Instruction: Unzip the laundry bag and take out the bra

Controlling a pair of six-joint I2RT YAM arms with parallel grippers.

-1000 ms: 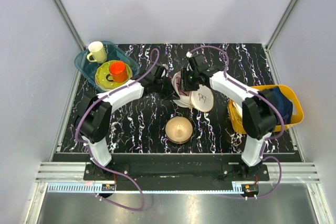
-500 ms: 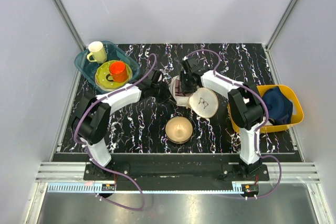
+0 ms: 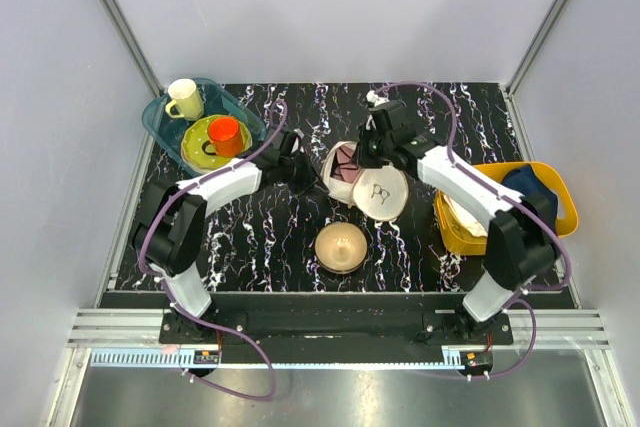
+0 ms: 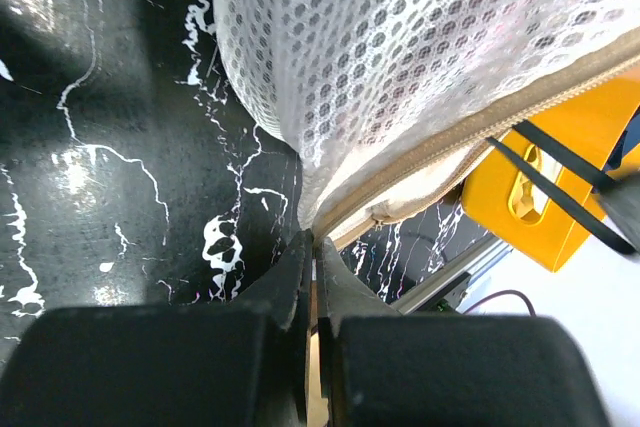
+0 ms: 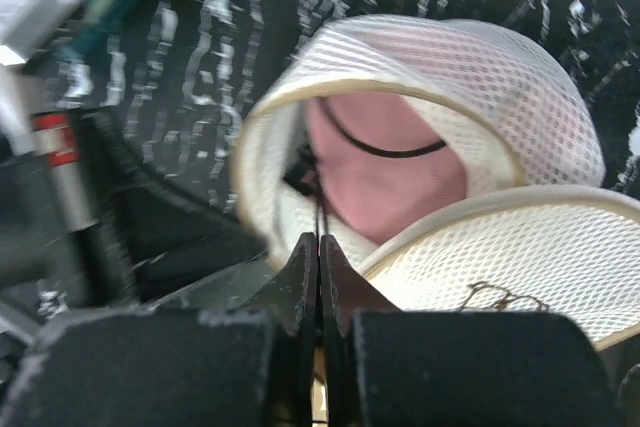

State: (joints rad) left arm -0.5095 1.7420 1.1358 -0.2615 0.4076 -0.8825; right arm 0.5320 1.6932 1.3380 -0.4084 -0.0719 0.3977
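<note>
The cream mesh laundry bag (image 3: 340,185) lies on its side mid-table, its round lid (image 3: 380,193) with the bra drawing swung open toward the front. The pink-mauve bra (image 3: 345,169) shows inside the opening; it fills the mouth in the right wrist view (image 5: 390,182). My left gripper (image 3: 312,175) is shut on the bag's zip seam at its left side (image 4: 313,242). My right gripper (image 3: 363,155) is shut on a thin dark strap of the bra at the bag's rim, just above the lid (image 5: 520,267).
A bronze bowl (image 3: 341,246) stands in front of the bag. A teal tray (image 3: 160,125) with a cream mug, yellow plate and orange cup is at the back left. A yellow basket (image 3: 562,219) with dark blue cloth (image 3: 537,193) is at the right.
My right gripper has closed on a strap of the bra and risen a little. The lid is still open and the pink bra still shows. The left gripper kept its hold.
</note>
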